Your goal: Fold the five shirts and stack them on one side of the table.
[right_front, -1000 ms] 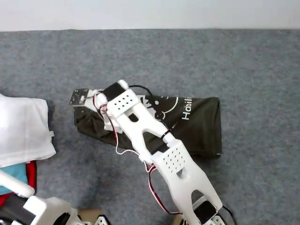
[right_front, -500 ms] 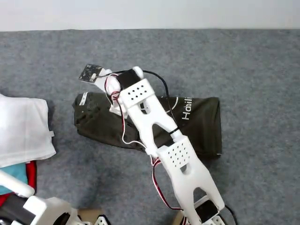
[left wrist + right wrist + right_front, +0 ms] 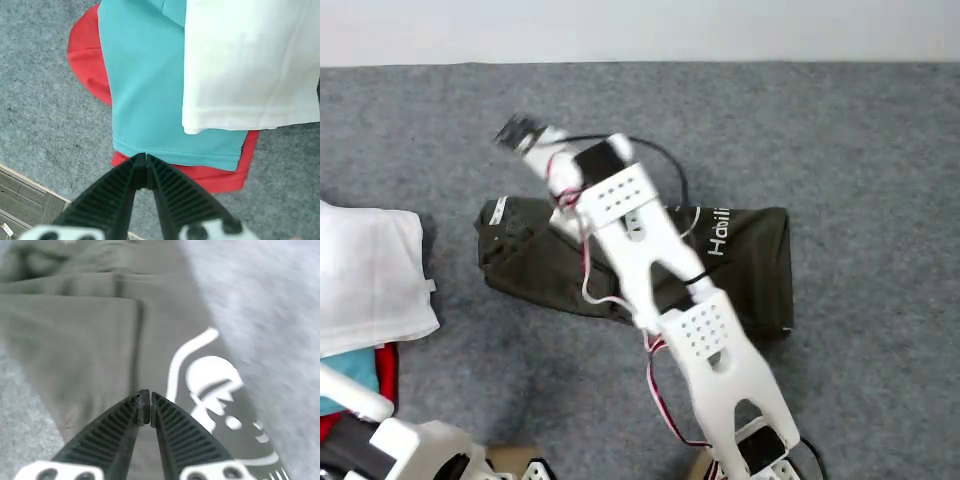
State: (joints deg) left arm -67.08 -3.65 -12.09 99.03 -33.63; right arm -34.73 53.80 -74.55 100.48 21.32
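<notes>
Right claw (image 3: pixel 145 400) hangs pressed together with nothing in it, right over the dark shirt (image 3: pixel 745 270), which lies folded mid-worktop (image 3: pixel 840 130) beneath the right arm. Over by the left arm, the white shirt (image 3: pixel 370 280) tops the teal shirt (image 3: pixel 145 85) and the red shirt (image 3: pixel 87 65) in a stack. The left claw (image 3: pixel 145 162) sits just above that pile, pressed together too, empty.
</notes>
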